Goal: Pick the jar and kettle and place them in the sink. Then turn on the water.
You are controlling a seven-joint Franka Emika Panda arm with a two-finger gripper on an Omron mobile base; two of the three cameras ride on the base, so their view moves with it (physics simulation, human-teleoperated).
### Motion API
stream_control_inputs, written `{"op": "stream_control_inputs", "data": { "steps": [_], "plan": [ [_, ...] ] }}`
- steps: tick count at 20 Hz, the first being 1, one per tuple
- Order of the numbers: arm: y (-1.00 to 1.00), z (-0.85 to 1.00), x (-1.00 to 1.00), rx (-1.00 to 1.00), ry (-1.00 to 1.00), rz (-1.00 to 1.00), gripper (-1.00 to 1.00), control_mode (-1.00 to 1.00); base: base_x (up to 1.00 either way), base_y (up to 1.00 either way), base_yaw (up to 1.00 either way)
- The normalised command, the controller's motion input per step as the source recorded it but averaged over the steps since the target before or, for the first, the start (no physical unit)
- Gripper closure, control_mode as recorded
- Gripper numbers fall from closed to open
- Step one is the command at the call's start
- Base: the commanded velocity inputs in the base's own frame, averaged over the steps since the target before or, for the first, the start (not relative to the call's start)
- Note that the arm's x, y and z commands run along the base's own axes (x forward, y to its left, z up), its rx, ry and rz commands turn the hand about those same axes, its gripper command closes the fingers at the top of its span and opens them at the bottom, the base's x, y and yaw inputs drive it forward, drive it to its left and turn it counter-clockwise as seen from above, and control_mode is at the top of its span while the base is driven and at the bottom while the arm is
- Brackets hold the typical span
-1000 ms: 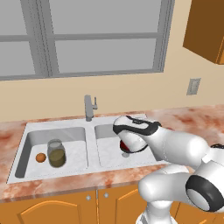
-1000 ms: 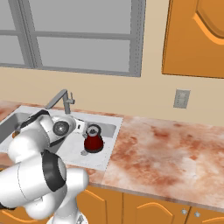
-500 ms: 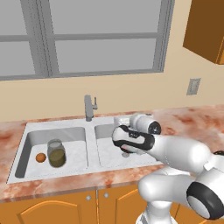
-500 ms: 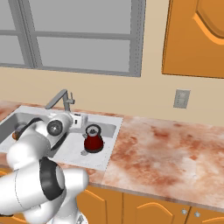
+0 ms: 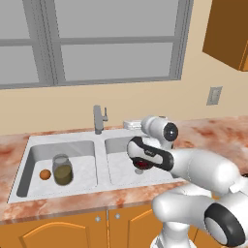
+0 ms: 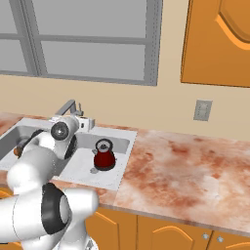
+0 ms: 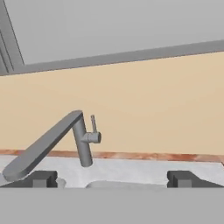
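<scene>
Nearest, the two-finger dark-tipped gripper [image 7: 111,178] was recorded with jaws spread to their widest and nothing held between them, aimed over the basin toward the back wall. Just beyond and below the arm, the small squat dark-red kettle with black arched handle [image 6: 103,156] was seen seated upright in the right basin of the light grey steel double-basin sink [image 5: 100,178]. In the left basin, the clear glass cylindrical jar with olive-brown contents [image 5: 62,169] was noted standing upright, a small orange ball [image 5: 45,174] just beside it. Farther back, the upright grey metal faucet with angled spout and thin side lever [image 7: 83,140] was logged at the rear rim between the basins, no water seen running. The work was judged incomplete, with the kettle still to be grasped and moved and the lever left to be worked. Risks were assessed as follows: the thin lever could be missed or slid past by the wide-set fingers if the approach were off-line; the spout might be struck instead and swung aside; the kettle, near the forearm, could be knocked over if the elbow were lowered.
</scene>
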Motion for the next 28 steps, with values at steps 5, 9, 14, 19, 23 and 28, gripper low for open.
{"op": "stream_control_inputs", "data": {
  "steps": [5, 9, 14, 19, 23, 28],
  "plan": [
    [-0.11, -0.11, 0.16, -0.01, -0.17, 0.16, -1.0, -1.0, 0.0, 0.0, 0.0],
    [-0.23, -0.18, 0.0, -0.02, -0.09, 0.04, -1.0, -1.0, 0.0, 0.0, 0.0],
    [0.0, -0.15, 0.09, 0.0, -0.13, 0.03, -1.0, -1.0, 0.0, 0.0, 0.0],
    [0.0, 0.03, 0.04, 0.0, -0.1, 0.22, -1.0, -1.0, 0.0, 0.0, 0.0],
    [0.0, 0.03, 0.0, 0.0, 0.02, 0.2, -1.0, -1.0, 0.0, 0.0, 0.0],
    [0.0, 0.1, 0.25, -0.01, 0.09, 0.03, -1.0, -1.0, 0.0, 0.0, 0.0]
  ]
}}
